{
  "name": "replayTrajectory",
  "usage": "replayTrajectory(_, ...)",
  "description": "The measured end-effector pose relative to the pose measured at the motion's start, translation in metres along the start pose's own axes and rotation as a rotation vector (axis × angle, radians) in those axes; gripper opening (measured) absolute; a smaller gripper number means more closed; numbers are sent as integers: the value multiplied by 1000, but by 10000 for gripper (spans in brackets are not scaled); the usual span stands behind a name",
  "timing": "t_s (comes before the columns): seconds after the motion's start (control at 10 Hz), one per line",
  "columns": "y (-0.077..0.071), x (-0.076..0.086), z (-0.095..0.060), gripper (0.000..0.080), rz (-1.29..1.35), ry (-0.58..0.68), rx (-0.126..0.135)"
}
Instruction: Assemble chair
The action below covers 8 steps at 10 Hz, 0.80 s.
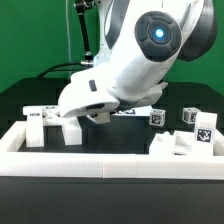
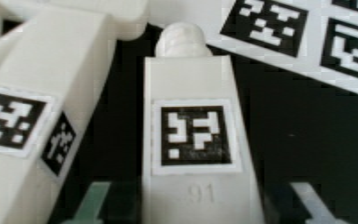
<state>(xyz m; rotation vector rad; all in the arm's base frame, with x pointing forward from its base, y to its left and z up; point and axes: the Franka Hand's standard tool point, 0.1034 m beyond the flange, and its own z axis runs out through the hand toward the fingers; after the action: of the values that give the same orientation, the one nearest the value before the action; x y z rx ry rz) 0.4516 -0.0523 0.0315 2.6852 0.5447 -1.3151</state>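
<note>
The gripper point(image 2: 197, 204) stood narrow, its two fingers point(image 2: 98, 200) drawn in on either side of a chair leg point(image 2: 194, 110) and, by every sign, clamped on it, though the pads were cut off at the picture's edge and contact itself could not be seen. The leg sat directly under the wrist, between the fingers, over the dark table point(image 2: 119, 130); whether it rested there or was already clear of it could not be told, and in the exterior view the arm hid most of it. The chief risk was that the hold looked to fall toward one end, so most of the leg reached out ahead of the fingers; on a lift that overhang could make the smooth plastic swivel or droop in the grip, or slip out. A second white part point(image 2: 43, 90) lay just beside the leg, outside one finger and slanted toward it, so a sideways drag could knock it. A tagged white surface point(image 2: 291, 30) lay close beyond the tip point(image 2: 181, 40), and a forward push could strike it. The leg's long axis ran straight out ahead of the gripper, square to the line on which the fingers close. Its rounded tip pointed away from the wrist, and its tagged face was turned up toward it.
</note>
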Motion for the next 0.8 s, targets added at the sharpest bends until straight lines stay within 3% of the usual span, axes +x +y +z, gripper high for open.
replayTrajectory(0.1,-1,-7,-13,290,2,-9,6)
replayTrajectory(0.3,2,-33,-59,290,24,-23,29)
replayTrajectory(0.4,8,-35,-68,290,30,-2,26)
replayTrajectory(0.7,9,-31,-67,290,30,17,20)
replayTrajectory(0.8,13,-27,-79,290,35,76,18)
